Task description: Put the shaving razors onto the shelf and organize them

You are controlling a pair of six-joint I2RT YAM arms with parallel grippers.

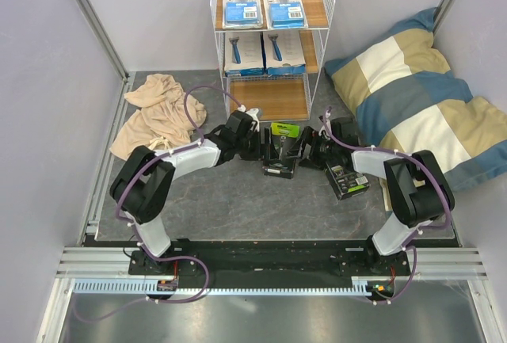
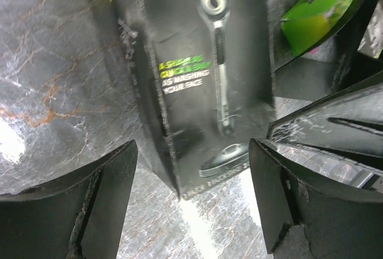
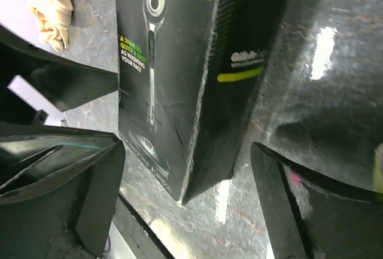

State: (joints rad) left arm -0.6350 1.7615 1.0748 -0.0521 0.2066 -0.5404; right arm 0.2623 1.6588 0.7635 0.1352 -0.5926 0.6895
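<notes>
The shelf (image 1: 277, 99) stands at the back. Two white-and-blue blister cards (image 1: 242, 5) (image 1: 283, 5) lie on its top board, and two white packs with blue razors (image 1: 244, 52) (image 1: 284, 52) on its middle board. Its bottom board is bare. One black-and-green box (image 1: 281, 151) lies on the grey floor between my grippers, and also shows in the left wrist view (image 2: 203, 79) and the right wrist view (image 3: 173, 73). My left gripper (image 1: 257, 143) (image 2: 192, 166) is open at its left. My right gripper (image 1: 308, 151) (image 3: 188, 157) is open at its right. A second black-and-green box (image 1: 346, 181) lies beside the right arm.
A beige cloth (image 1: 158, 113) is crumpled on the floor left of the shelf, and also shows in the right wrist view (image 3: 48, 2). A striped blue, white and tan pillow (image 1: 420, 97) fills the right side. Metal rails run along the left wall and the near edge.
</notes>
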